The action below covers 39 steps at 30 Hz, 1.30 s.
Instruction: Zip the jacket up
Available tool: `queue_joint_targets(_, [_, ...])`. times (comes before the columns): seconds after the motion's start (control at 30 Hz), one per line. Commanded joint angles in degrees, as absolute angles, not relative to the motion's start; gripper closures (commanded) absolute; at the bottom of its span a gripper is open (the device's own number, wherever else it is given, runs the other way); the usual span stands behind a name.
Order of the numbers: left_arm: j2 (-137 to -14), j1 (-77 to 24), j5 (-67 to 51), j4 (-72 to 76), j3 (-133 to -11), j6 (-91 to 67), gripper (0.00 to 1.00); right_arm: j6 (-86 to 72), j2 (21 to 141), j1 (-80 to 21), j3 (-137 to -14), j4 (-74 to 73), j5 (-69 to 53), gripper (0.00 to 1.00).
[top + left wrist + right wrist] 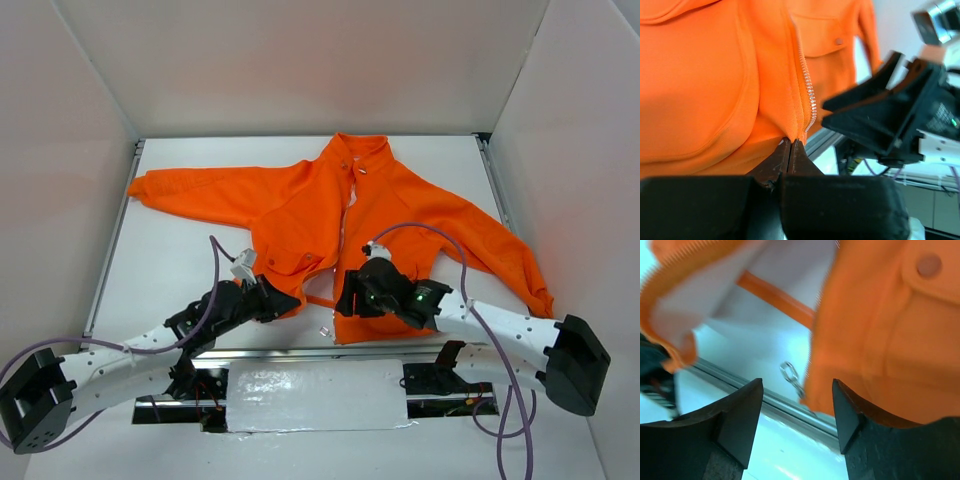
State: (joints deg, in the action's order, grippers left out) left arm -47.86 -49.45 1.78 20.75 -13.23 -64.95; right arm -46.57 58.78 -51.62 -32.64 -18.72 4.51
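I see the bright orange fleece jacket [400,210] lying flat on the white table [180,270], collar away from the arms. My left gripper [791,143] is pinched tight on its hem beside the pale zipper [807,85]. My right gripper [797,390] stands open at the other panel's hem, and the metal zipper pull [791,376] shows between its fingers.

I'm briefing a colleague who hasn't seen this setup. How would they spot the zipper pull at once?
Find the orange jacket on the white table and follow its open front down to the hem. There, just ahead of the right claw, the pull dangles from a panel's bottom corner. It is the only silvery link among orange cloth.
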Motion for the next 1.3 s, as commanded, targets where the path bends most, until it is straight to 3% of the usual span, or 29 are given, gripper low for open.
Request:
queue_joint_targets(0.0, [-48.2, -49.4, 4.2, 15.0, -17.3, -66.2, 1.0, -46.7, 60.3, -57.2, -37.8, -32.8, 13.0, 0.38])
queue_joint_targets(0.13, [-48.2, -49.4, 4.0, 11.0, -18.7, -65.6, 1.0, -51.1, 68.1, -63.8, -43.5, -39.4, 19.9, 0.45])
queue_joint_targets(0.33, [-44.2, -49.4, 4.0, 7.3, -18.0, -63.9, 1.0, -53.1, 75.4, -69.2, -46.3, -40.2, 21.5, 0.47])
queue_joint_targets(0.8, [-42.8, -49.3, 2.4, 4.7, -18.8, -60.6, 1.0, -52.4, 84.9, -69.4, -44.8, -33.8, 19.1, 0.46])
queue_joint_targets(1.0, [-43.7, -49.2, 1.8, 5.4, -18.6, -60.1, 1.0, -52.2, 83.8, -69.4, -43.9, -31.8, 18.5, 0.45])
queue_joint_targets(1.1, [-43.6, -49.3, 1.8, 5.2, -18.8, -59.9, 1.0, -51.9, 86.6, -69.4, -44.4, -32.2, 18.2, 0.5])
queue_joint_targets(1.27, [-42.0, -49.3, 2.8, 3.7, -19.1, -59.5, 1.0, -51.8, 89.8, -69.4, -42.0, -28.3, 15.7, 0.73])
